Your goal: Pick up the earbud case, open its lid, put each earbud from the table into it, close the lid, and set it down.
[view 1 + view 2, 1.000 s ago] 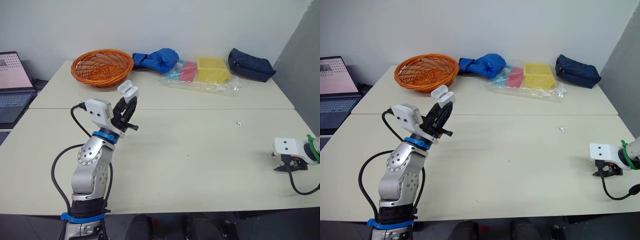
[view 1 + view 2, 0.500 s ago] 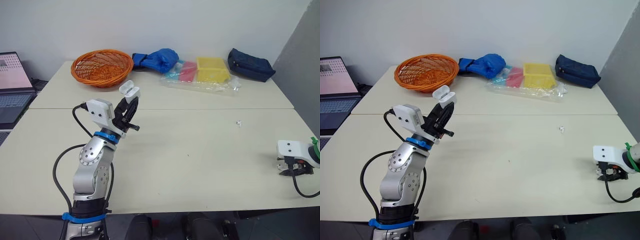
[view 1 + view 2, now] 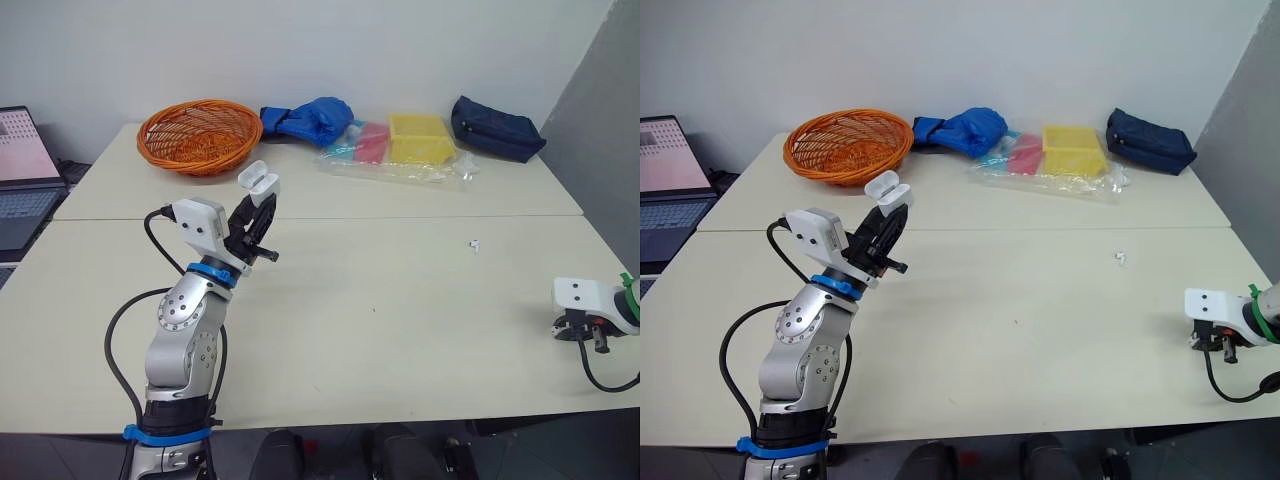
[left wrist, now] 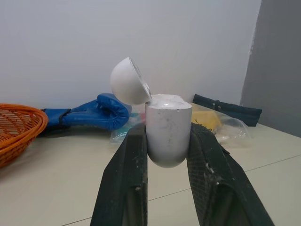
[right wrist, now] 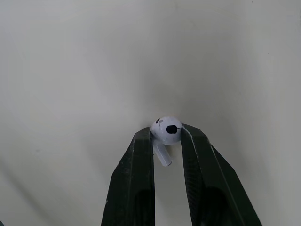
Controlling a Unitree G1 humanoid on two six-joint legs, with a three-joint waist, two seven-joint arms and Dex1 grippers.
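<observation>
on the left, the left gripper (image 4: pixel 166 141) was raised over the table (image 3: pixel 400 320), its two fingers pressed tight against the sides of the white earbud case (image 4: pixel 168 129), whose lid (image 4: pixel 129 81) was tipped open. a loose earbud (image 3: pixel 474 244) lay on the table right of centre. at the far right end, the right gripper (image 5: pixel 167 135) pinched a second earbud (image 5: pixel 164 129) between its fingertips, just above the tabletop.

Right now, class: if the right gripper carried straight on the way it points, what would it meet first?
Most likely the bare table top: the right gripper, shut on an earbud, points down at it with nothing between. How near is unclear.
</observation>
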